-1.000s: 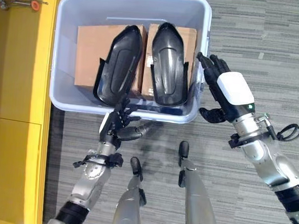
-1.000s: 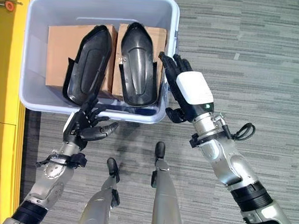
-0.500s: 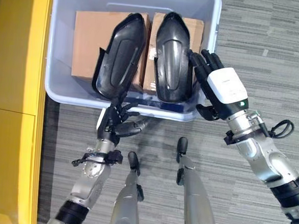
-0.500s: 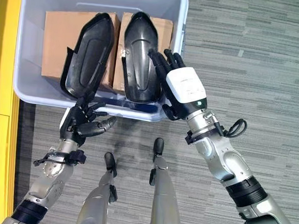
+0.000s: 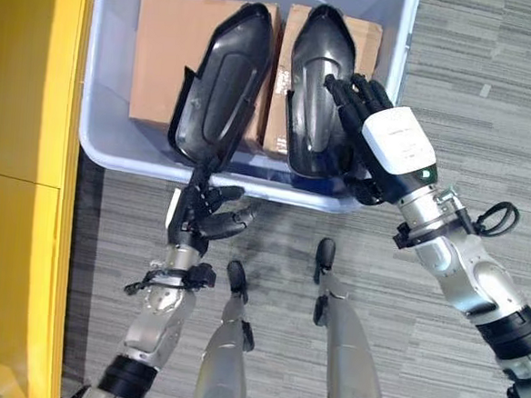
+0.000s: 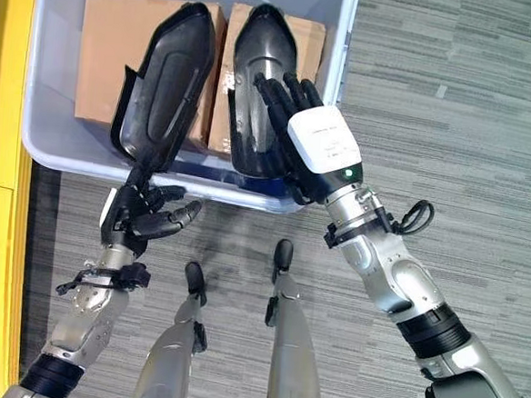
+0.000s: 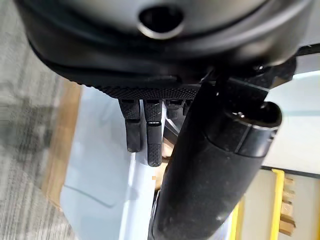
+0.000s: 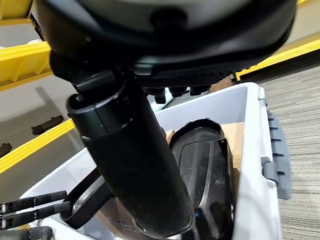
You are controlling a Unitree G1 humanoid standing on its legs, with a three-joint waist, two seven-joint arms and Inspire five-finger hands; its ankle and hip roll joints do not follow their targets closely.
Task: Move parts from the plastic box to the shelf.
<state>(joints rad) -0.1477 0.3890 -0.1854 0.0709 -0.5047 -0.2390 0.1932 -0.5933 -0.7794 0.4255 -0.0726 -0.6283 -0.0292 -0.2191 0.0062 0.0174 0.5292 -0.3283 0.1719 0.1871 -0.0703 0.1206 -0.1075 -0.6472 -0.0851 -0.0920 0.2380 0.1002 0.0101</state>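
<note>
**Reaching into the plastic box for a black part**

Hovering nearest, the left hand (image 5: 202,217) hangs just outside the near wall of the plastic box (image 5: 105,142), above the grey striped carpet (image 5: 454,112). Its fingers are loosely curled and spread apart, holding nothing, with the fingertips close under the lower end of the left black part (image 5: 223,82).

Past the near rim, the right hand (image 6: 310,147), with its white back cover, reaches over the box's near right corner. Its fingers are stretched out straight and lie over the lower half of the right black part (image 5: 315,70); whether they press on it or hover just above it cannot be told.

Both parts are long, dark, moulded shells. They lie side by side inside the box, leaning on two brown cardboard boxes (image 5: 166,55) that sit further back on the box floor, and their lower ends rest near the near wall.

Beside the box, on the robot's left, stands the yellow shelf (image 5: 23,146).
</note>
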